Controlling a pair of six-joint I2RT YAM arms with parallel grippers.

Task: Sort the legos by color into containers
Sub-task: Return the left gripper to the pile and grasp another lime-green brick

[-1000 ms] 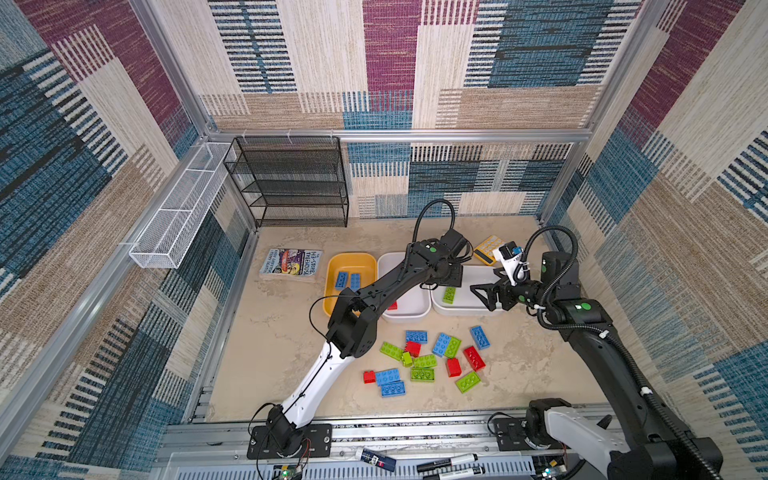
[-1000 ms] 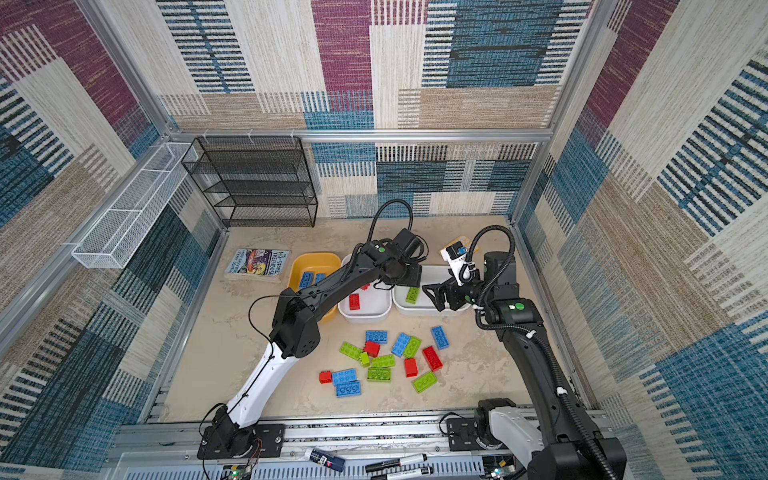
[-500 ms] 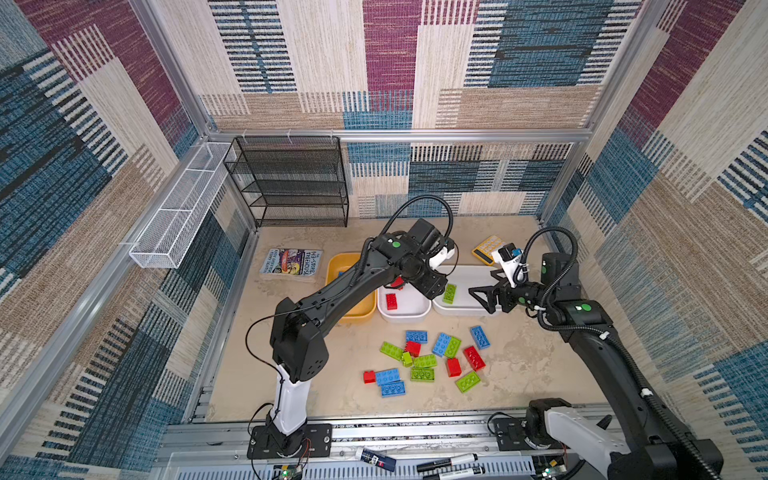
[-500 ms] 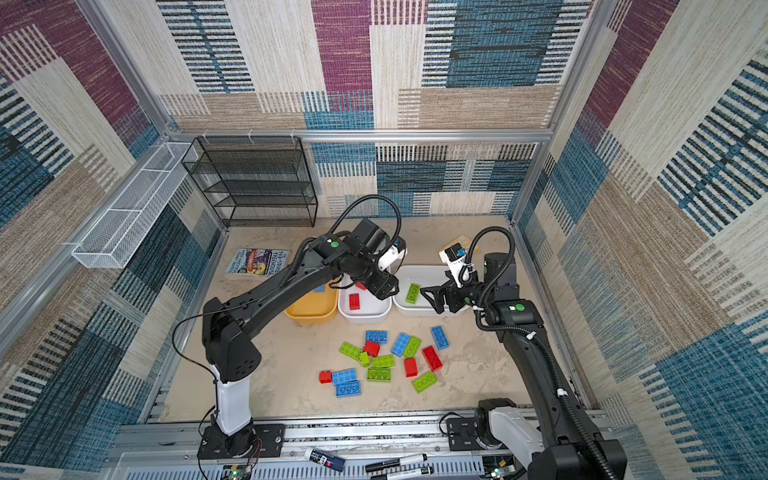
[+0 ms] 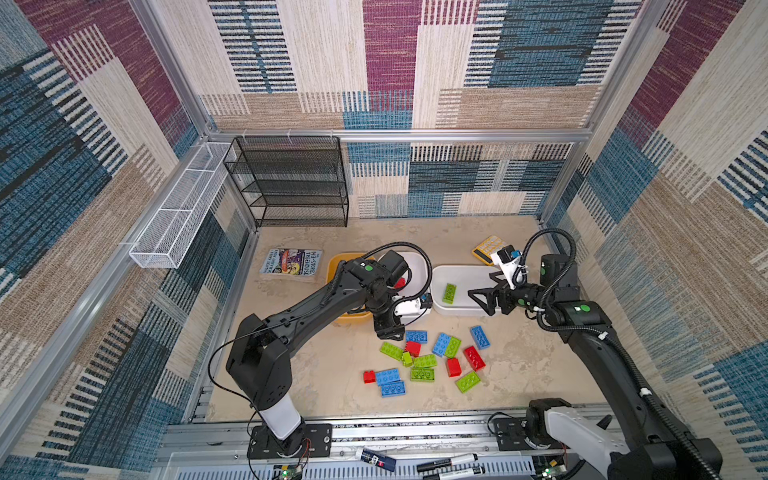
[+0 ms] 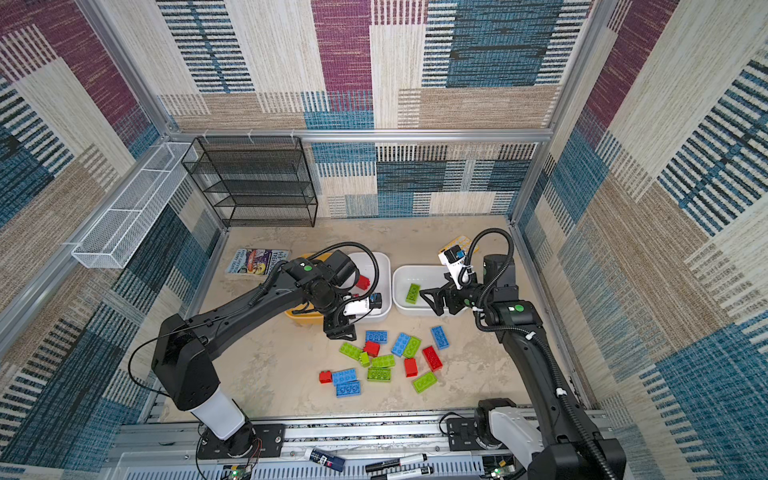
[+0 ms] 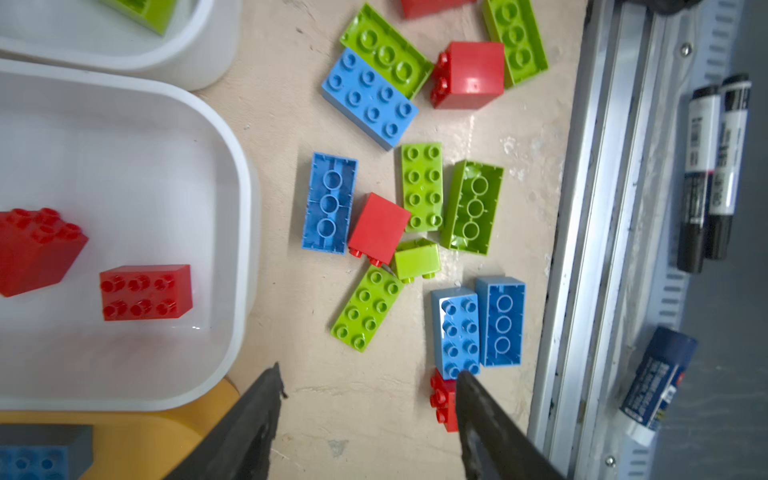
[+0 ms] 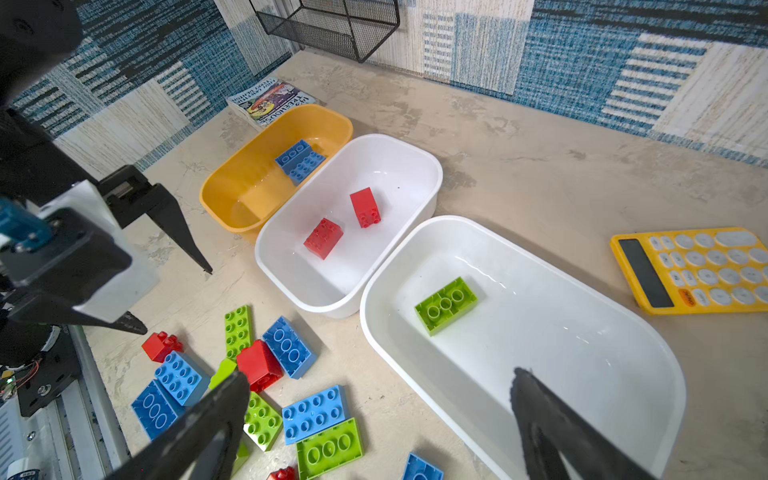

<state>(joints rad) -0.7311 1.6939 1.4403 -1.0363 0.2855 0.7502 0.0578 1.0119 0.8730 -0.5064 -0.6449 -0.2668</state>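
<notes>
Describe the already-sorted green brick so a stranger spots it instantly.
On the table, find the white tub nearest the yellow calculator. The green brick lies alone inside it, hollow side up. All other green bricks lie loose outside.

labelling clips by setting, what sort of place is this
Most likely a robot test cell, not a home: patterned wall panels in an aluminium frame, a left arm and right arm bolted to a front rail, and legos by sorting containers.

Loose red, blue, green legos (image 5: 424,360) near containers (image 5: 471,279)
</notes>
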